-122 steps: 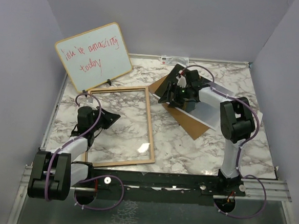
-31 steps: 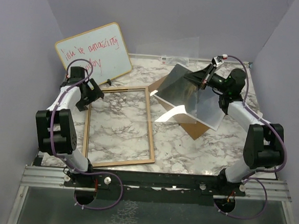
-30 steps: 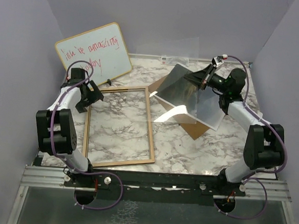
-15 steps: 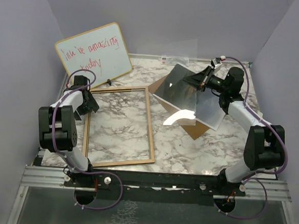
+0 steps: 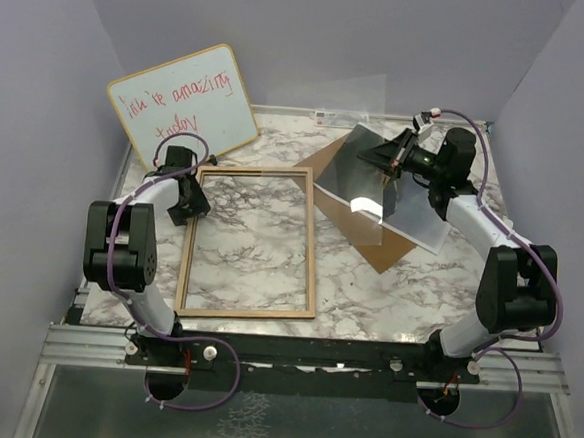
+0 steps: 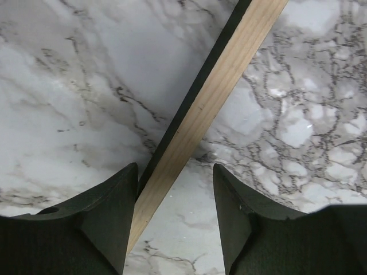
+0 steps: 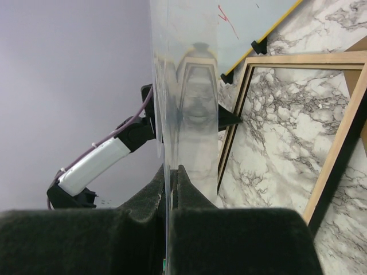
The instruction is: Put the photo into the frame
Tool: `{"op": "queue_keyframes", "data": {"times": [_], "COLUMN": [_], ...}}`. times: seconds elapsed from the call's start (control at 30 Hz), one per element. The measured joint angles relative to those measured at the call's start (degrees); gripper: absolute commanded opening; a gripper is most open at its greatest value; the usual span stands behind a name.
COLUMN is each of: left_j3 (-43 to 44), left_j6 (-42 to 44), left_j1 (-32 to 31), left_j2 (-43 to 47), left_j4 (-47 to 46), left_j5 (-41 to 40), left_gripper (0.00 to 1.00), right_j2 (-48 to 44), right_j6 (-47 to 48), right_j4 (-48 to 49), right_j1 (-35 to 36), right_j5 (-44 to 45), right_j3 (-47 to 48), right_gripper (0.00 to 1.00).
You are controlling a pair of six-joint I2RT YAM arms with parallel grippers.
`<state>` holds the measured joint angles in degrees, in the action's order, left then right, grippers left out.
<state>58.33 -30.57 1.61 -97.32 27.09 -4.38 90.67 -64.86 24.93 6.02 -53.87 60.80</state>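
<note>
Open marble bench (image 5: 387,296) lies inside the frame (image 5: 310,245), bounded by four low rails, and across the near-right area between the frame and the right arm (image 5: 513,285); both admit a vertical approach. The left end effector (image 6: 175,167) straddles the frame's left rail near the far corner, one finger on each side, jaws apart, obstructing that corner. The whiteboard (image 5: 185,106) leans just beyond it, closing the far-left approach. The right end effector (image 7: 171,172) pinches a transparent sheet (image 5: 355,173), tilted in the air, blocking the far-right airspace above the brown board (image 5: 375,247) and pale sheet (image 5: 418,213). The left arm (image 5: 120,247) fills the strip between frame and enclosure wall (image 5: 34,181).
</note>
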Motion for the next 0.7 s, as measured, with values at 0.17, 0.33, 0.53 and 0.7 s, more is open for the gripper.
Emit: {"op": "queue_keyframes", "data": {"times": [0.17,0.33,0.53,0.7], "left_j3": [1.22,3.21,3.91,4.02], "left_j6": [-2.67,-4.98,-6.91,-6.91], "left_j1": [-2.73,-6.40,-8.11,-7.76], "left_j2": [-1.22,-3.21,-3.93,-3.93], "left_j4": [-1.86,-3.65,-4.61,-3.56], "left_j5": [1.51,3.61,3.87,3.06], "left_gripper": [0.54,0.50,0.46,0.49], "right_j2": [-0.04,-0.04,-0.04,-0.04], "right_j6": [0.98,2.14,4.72,6.12], "right_j4": [-1.92,-2.86,-4.46,-4.79], "right_j1": [-0.39,-0.63,-0.87,-0.87], "right_j5": [0.72,0.94,0.92,0.83], "right_j3": [0.00,0.00,-0.92,-3.56], "right_gripper": [0.01,0.01,0.01,0.01]}}
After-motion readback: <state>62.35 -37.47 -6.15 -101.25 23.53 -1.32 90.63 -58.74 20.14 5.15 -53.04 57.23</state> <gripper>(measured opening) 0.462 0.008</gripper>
